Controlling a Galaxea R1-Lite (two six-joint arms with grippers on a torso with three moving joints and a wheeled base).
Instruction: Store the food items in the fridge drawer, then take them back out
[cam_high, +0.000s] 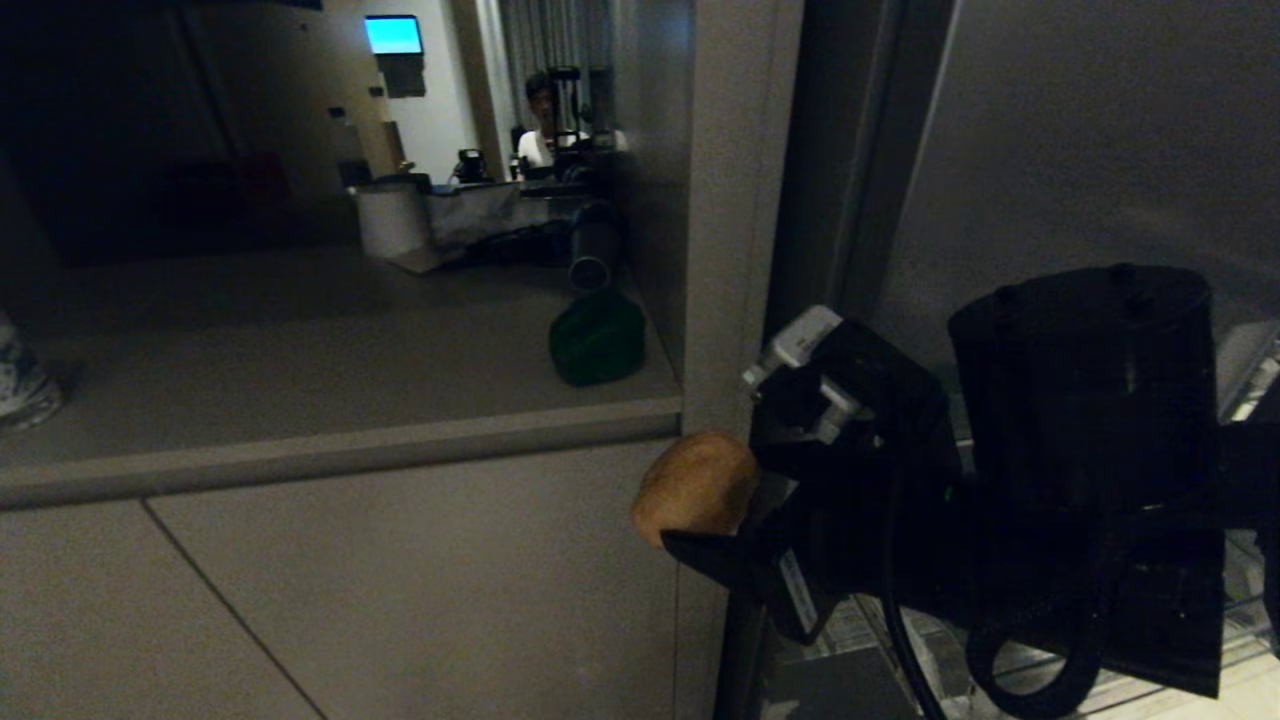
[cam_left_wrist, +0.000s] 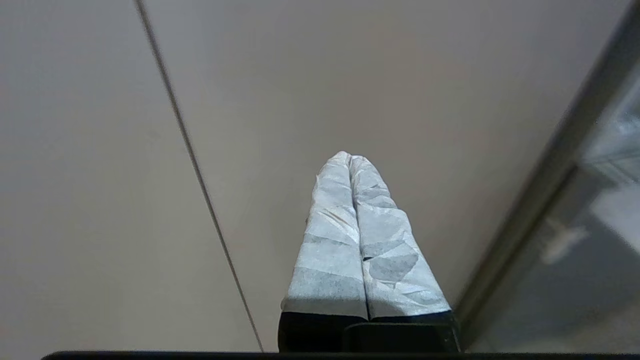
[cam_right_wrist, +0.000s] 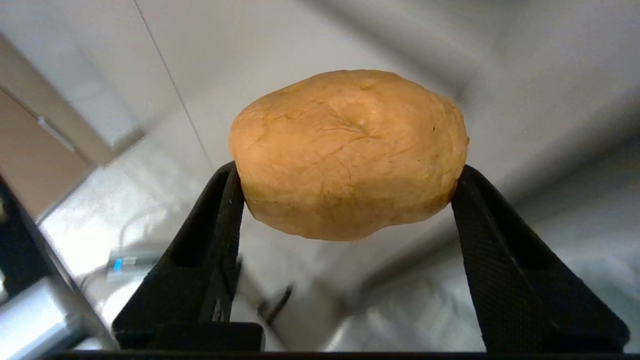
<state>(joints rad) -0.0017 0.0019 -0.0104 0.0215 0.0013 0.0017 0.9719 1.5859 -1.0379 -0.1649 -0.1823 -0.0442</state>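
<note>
Between its two black fingers (cam_right_wrist: 215, 235), the right gripper (cam_right_wrist: 347, 200) clamps the tan potato (cam_right_wrist: 348, 152) at its ends, in mid-air. At ten o'clock of the potato runs the grey counter (cam_high: 330, 450) edge. The left gripper (cam_left_wrist: 350, 161) hangs pressed closed, holding nothing, before a cabinet panel (cam_left_wrist: 350, 75).

My right arm reaches across the lower right of the head view, its black wrist housing nearest the camera and the forearm pointing toward the view's left. My right gripper (cam_right_wrist: 348, 165) stands wide, one black finger (cam_right_wrist: 220, 210) pressed to each side of the potato (cam_right_wrist: 348, 150), which hangs clear between them. My left gripper (cam_left_wrist: 350, 162) does not appear in the head view; its own camera shows the two pale wrapped fingers (cam_left_wrist: 332, 240) pressed together, holding nothing.
</note>
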